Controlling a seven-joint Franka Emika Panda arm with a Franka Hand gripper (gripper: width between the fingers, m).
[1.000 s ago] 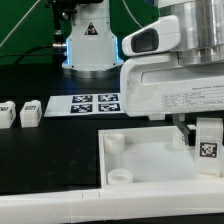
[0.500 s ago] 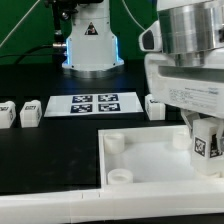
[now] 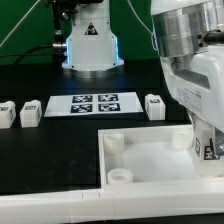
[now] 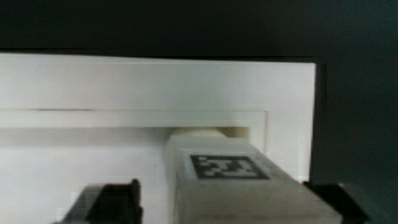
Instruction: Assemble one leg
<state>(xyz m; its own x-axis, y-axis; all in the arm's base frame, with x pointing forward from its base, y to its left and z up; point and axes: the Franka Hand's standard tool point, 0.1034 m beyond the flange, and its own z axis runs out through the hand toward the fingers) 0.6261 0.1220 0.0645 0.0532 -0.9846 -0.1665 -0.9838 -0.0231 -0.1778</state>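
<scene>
My gripper [image 3: 208, 150] is shut on one leg [image 3: 209, 147], a small white block with a black-and-white tag. It holds the leg upright at the near corner of the white panel [image 3: 150, 160], on the exterior view's right. In the wrist view the leg [image 4: 221, 165] runs between the two dark fingers [image 4: 111, 202] of the gripper [image 4: 222, 208], with its end against the panel's [image 4: 107, 100] raised rim. Three more legs lie on the black table: two at the exterior view's left [image 3: 5, 113] [image 3: 30, 112] and one near the arm [image 3: 155, 105].
The marker board [image 3: 95, 103] lies behind the panel. Two round corner sockets [image 3: 113, 142] [image 3: 120, 175] show on the panel's left side. A white lamp-like stand [image 3: 90, 45] is at the back. The arm's bulk fills the exterior view's right.
The wrist has turned about its upright axis with the leg in it, so the leg's tag now faces more sideways. The hand no longer hides the third loose leg.
</scene>
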